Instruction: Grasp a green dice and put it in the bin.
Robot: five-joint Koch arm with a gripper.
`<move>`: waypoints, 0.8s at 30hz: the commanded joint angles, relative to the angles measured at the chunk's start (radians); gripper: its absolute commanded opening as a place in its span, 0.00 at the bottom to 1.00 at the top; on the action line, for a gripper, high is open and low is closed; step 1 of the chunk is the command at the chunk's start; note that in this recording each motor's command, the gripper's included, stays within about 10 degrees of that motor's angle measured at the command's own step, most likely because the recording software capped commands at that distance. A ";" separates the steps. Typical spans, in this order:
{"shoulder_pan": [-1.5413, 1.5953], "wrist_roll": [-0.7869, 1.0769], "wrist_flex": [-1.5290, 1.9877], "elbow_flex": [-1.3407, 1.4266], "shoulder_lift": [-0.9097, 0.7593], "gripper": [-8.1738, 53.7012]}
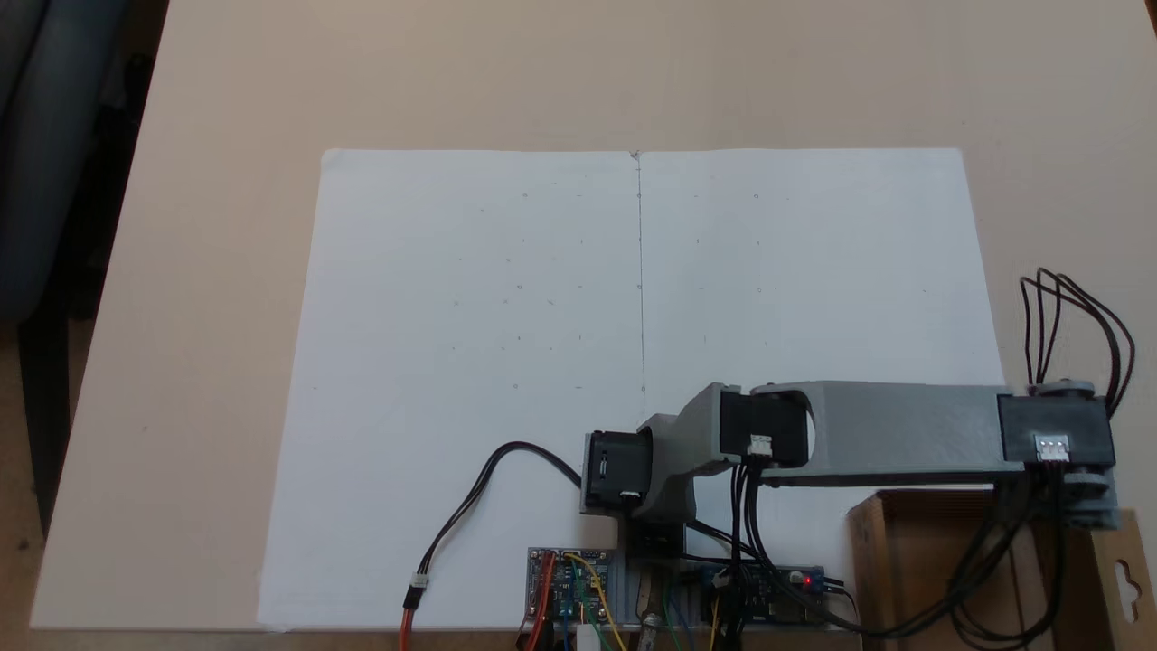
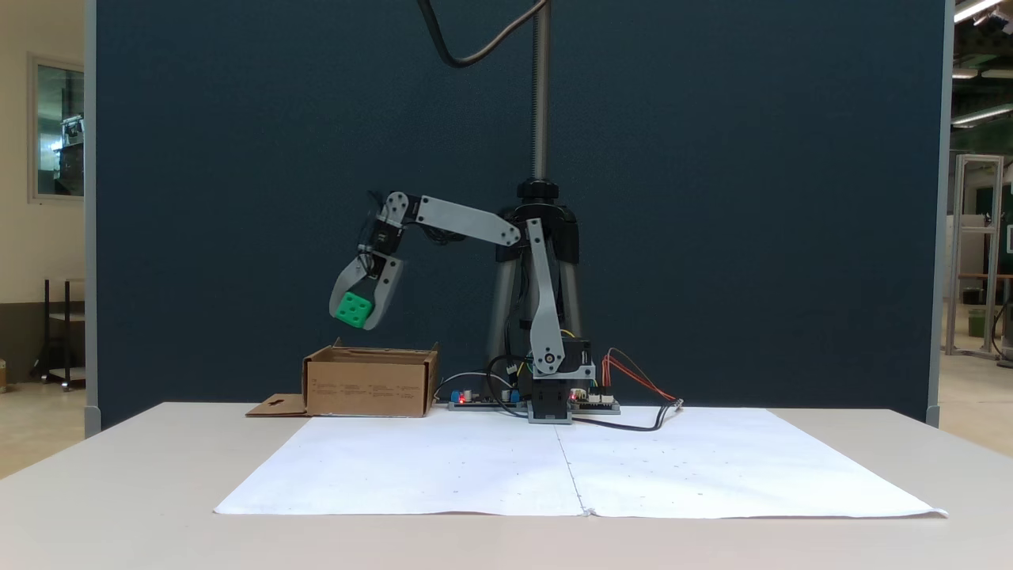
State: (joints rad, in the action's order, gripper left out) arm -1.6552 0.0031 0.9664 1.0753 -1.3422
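In a fixed view from the front, the green dice (image 2: 353,309) hangs in the air, held between the grey fingers of my gripper (image 2: 357,317), which is shut on it. The gripper points down, a short way above the left part of the bin (image 2: 370,384), a brown cardboard box with a flap (image 2: 277,406) lying flat at its left. In a fixed view from above, the arm (image 1: 904,425) reaches right over the bin (image 1: 904,561) at the lower right, and its flap with the hang-hole (image 1: 1124,579) shows at the right edge.
White paper sheets (image 1: 506,362) cover the middle of the beige table (image 1: 226,136). The arm's base with circuit boards (image 1: 574,579) and loose cables (image 1: 470,506) sits at the table's near edge. A camera pole (image 2: 540,95) and dark blue partition stand behind the base.
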 commanded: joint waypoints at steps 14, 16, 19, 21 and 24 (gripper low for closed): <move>-0.169 0.141 0.092 -0.126 0.137 0.34; -0.167 0.155 0.081 -0.126 0.138 0.65; -0.167 0.155 0.072 -0.126 0.140 0.80; -0.163 0.153 0.064 -0.126 0.140 0.88; -0.133 0.146 0.032 -0.126 0.138 0.85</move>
State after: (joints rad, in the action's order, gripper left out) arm -1.7963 0.0936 1.0170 0.9986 -1.1674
